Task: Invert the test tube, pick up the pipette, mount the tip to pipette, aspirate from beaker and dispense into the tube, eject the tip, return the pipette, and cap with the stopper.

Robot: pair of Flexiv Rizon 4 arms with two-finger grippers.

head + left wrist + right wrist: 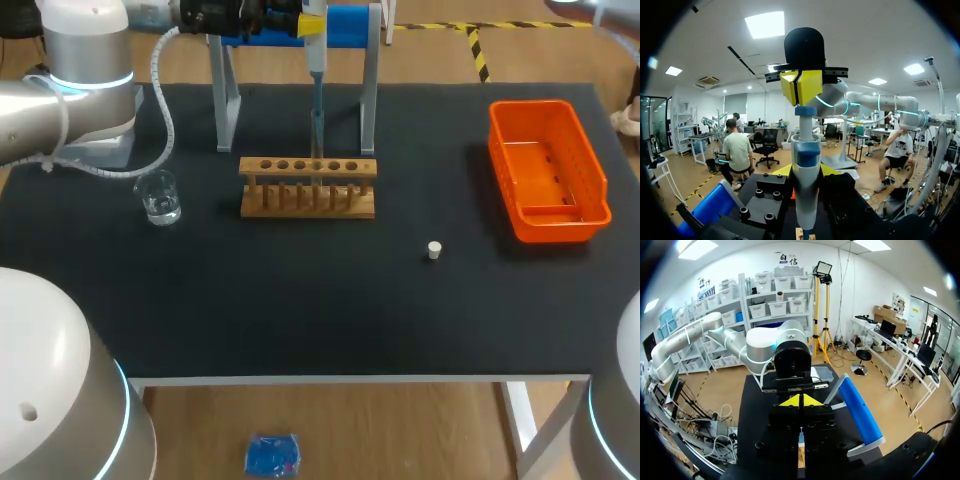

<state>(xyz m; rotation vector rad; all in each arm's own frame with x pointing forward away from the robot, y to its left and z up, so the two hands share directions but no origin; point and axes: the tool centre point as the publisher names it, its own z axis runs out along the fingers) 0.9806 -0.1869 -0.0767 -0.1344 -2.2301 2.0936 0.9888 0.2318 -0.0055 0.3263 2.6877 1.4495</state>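
Pipette [806,150] sat clamped in L claw [807,172], tip down at rack [308,187]; R claw [801,87] had tips together atop its plunger. Prob mid-dispense. Left to do: eject tip, return pipette, cap w/ stopper [434,250], lying loose on surface [300,310].

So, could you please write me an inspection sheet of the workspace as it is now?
surface: black table, no spill seen.
job's things: pipette upright over wooden rack; beaker with clear liquid left of rack; stopper loose on table; tube not made out.
clutter: orange basket at right, stand behind rack.
grippers: left gripper shut on pipette; right gripper shut, tips at pipette's top.
cables: white hose along left arm.
surroundings: people seated nearby, shelves, blue item on floor.
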